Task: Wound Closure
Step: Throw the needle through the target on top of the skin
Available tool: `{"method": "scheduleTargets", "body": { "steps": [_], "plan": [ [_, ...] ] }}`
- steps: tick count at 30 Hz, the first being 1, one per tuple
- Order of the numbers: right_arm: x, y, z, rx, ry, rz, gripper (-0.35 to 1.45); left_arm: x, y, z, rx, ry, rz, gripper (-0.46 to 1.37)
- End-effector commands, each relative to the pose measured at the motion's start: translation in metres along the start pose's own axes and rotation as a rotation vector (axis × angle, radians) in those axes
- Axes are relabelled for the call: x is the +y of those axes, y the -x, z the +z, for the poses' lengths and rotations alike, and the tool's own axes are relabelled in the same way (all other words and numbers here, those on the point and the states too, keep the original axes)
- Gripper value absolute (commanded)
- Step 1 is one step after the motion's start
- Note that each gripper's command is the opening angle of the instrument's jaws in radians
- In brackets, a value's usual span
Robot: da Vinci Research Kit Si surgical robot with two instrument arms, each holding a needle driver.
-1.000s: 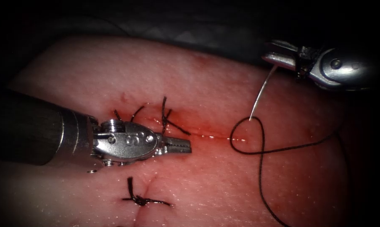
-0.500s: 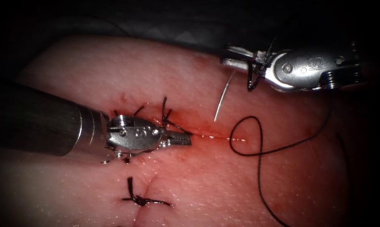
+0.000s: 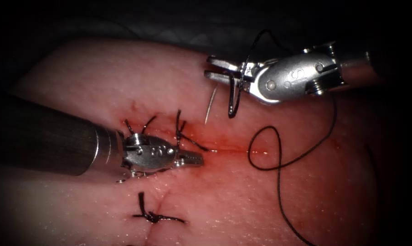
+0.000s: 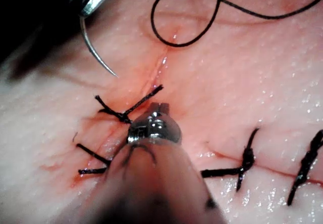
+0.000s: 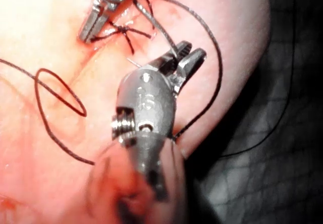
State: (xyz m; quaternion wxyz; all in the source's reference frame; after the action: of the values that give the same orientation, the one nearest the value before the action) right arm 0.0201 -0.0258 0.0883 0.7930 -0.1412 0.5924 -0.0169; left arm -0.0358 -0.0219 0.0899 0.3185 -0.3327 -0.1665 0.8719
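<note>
Pink tissue [image 3: 306, 200] lies under me, its cut [image 3: 233, 148] wet with red fluid. My right gripper [image 3: 213, 67] pinches the needle [image 3: 210, 105] near its tail, point hanging free above the cut, thread [image 3: 279, 182] draped over it. My left gripper [image 3: 194, 159], pressed together and holding nothing, rests beside tied stitches [image 3: 181, 130].

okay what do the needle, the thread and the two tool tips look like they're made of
Needle, held near its blunt end by the right tool, clear of the tissue: thin, bright, curved, seemingly polished steel. Thread: matte black strand that loops limply, probably braided or coated fibre; the weave is too fine to tell. Both tools, including the left tool, which holds nothing: shiny silver with glints, apparently bare metal.
</note>
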Motion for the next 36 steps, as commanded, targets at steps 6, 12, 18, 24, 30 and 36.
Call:
{"method": "scheduleTargets", "body": {
  "steps": [6,12,18,24,30,36],
  "plan": [
    [-0.0009,0.0007,0.0002,-0.016,-0.036,-0.077,-0.35,-0.0001,0.0011,0.0008,-0.025,-0.001,-0.010,0.00],
    [-0.0012,0.0011,0.0001,-0.033,-0.050,-0.103,-0.35,-0.0004,0.0019,0.0006,-0.040,0.005,-0.032,0.00],
    [-0.0024,0.0021,0.0005,-0.065,-0.089,-0.126,-0.35,-0.0005,0.0023,0.0003,-0.046,0.009,-0.037,0.03],
    [-0.0037,0.0032,0.0003,-0.074,-0.100,-0.141,-0.35,-0.0006,0.0026,-0.0001,-0.047,0.013,-0.034,0.05],
    [-0.0045,0.0033,-0.0001,-0.078,-0.103,-0.148,-0.35,-0.0007,0.0025,-0.0002,-0.048,0.020,-0.033,0.06],
    [-0.0045,0.0034,-0.0004,-0.079,-0.103,-0.149,-0.35,-0.0006,0.0024,-0.0003,-0.048,0.022,-0.032,0.06]
  ]
}}
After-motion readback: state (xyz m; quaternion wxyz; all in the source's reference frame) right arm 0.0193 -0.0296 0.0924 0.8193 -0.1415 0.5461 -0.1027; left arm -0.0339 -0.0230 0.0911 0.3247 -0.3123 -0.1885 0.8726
